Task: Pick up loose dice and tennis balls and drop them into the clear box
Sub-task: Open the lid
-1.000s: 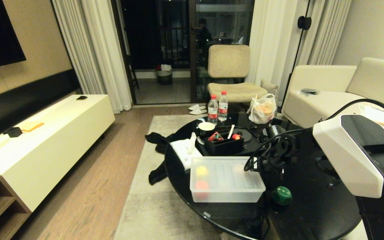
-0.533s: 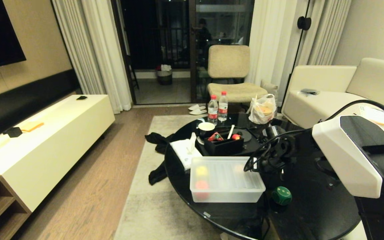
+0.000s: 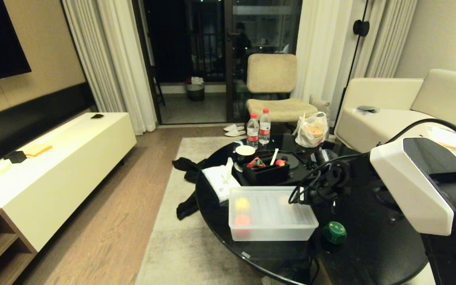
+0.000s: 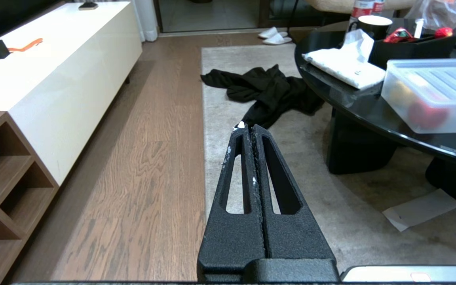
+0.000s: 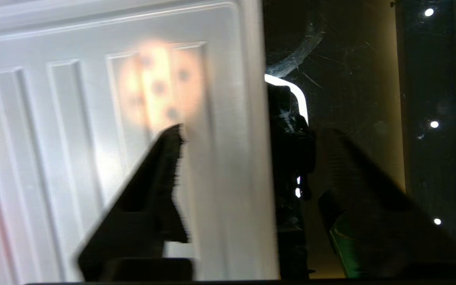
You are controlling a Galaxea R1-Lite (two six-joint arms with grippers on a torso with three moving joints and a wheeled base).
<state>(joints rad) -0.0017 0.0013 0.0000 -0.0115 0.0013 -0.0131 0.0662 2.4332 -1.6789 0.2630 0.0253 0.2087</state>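
**A:** Where's the clear box?

**B:** On the round black table, towards its near-left edge, with the ribbed lid on. A yellow die and a red-orange die show through its left end, and from the right wrist a beige die shows through the lid.

**A:** And the green die?

**B:** Loose on the table, just right of the box's near-right corner, not touching it.

**A:** What's the right gripper doing?

**B:** It points down over the box's right edge. Its jaws stand apart, one finger above the lid, the other out over the bare table. Nothing is between them but the lid's rim, and they aren't clamped on it.

**A:** The left one?

**B:** The left gripper hangs off to the left of the table, above the rug and wooden floor. Its fingers are pressed together with nothing in them. A black garment lies on the rug beyond it.

**A:** Anything else on the table?

**B:** A black organiser tray just beyond the box, and a tissue pack to the left.
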